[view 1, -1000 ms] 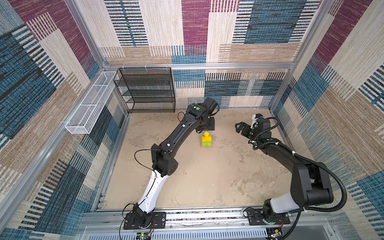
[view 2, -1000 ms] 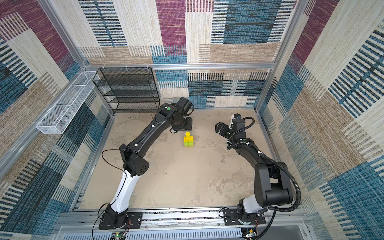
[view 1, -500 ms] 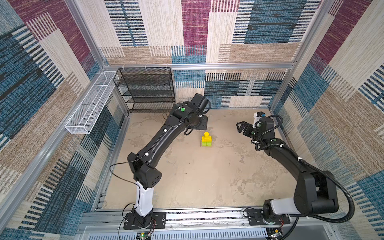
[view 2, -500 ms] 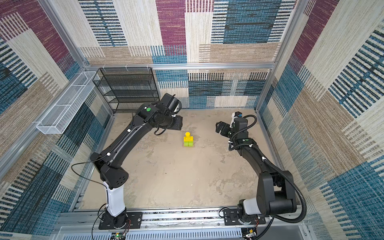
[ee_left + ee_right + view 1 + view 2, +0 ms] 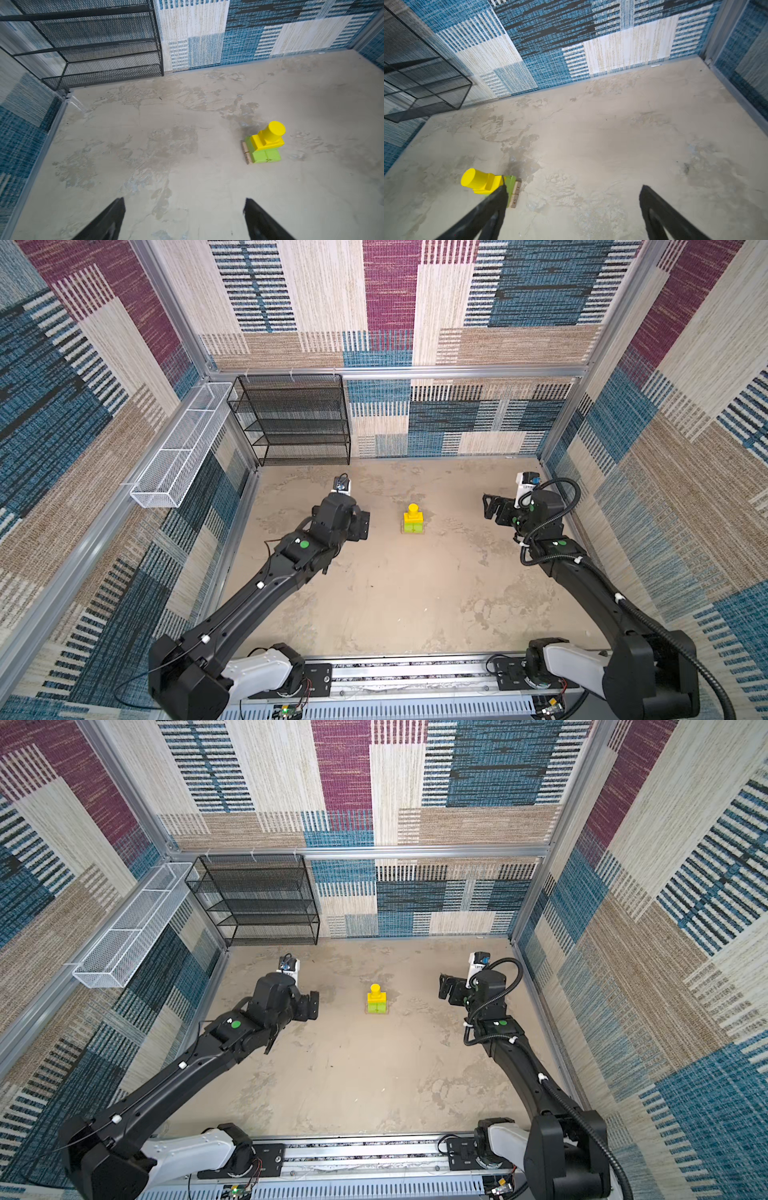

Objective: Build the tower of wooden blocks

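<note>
The tower [image 5: 413, 522] is standing on the table [image 5: 386, 597] about midway between the two arms. Tan planks [image 5: 246, 152] are lying lowest, lime-green blocks [image 5: 267, 156] are sitting on them, a yellow block [image 5: 268, 145] is resting above, and a yellow cylinder [image 5: 274, 129] is standing upright on top. The left claw [image 5: 184, 202] is hanging well apart from the stack with its fingers spread wide and nothing between them. The right claw [image 5: 573, 187] is likewise gaping and gripping nothing, one finger merely crossing in front of the tower in its wrist view. No loose block is showing, so the build is looking finished. The pieces are looking like small, light, rigid painted wood, smooth enough to be sliding on one another. Nothing is binding the layers, so a sideways brush is likely tipping the cylinder first. Anyone adjusting a piece is better off coming straight down and gently pinching two opposite flat faces of a block, or the cylinder's round wall near its middle.
</note>
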Robot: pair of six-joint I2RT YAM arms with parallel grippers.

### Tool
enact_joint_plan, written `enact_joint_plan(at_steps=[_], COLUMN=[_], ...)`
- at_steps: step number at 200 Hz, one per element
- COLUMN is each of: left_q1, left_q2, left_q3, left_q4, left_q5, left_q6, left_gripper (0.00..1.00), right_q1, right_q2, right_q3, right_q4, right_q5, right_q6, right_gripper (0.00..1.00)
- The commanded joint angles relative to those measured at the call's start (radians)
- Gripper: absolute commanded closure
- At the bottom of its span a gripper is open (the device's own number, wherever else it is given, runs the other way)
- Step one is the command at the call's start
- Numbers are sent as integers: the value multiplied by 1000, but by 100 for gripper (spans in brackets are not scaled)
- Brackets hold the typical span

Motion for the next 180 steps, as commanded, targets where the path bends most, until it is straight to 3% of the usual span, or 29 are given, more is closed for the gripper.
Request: enact_joint_plan(at_steps=[1, 58, 98, 180], left_q1=[29, 232, 363, 498], left_q2=[-46, -26, 31, 202], left_q3=[-111, -353, -459, -557], left_q4=[168, 347, 550, 957], left_q5=[-108, -62, 63, 220], left_q6=[124, 126, 158, 215], left_gripper=[3, 1, 2, 2], right_q1=[0, 0, 0, -26], right_q2=[-46, -28, 48, 283], right_q3=[-64, -238, -341, -415], right_q4=[164, 410, 611, 966], right_q5=[106, 141, 129, 49], right_q6=[-100, -209, -267, -256], right_gripper=[1, 1, 1, 1])
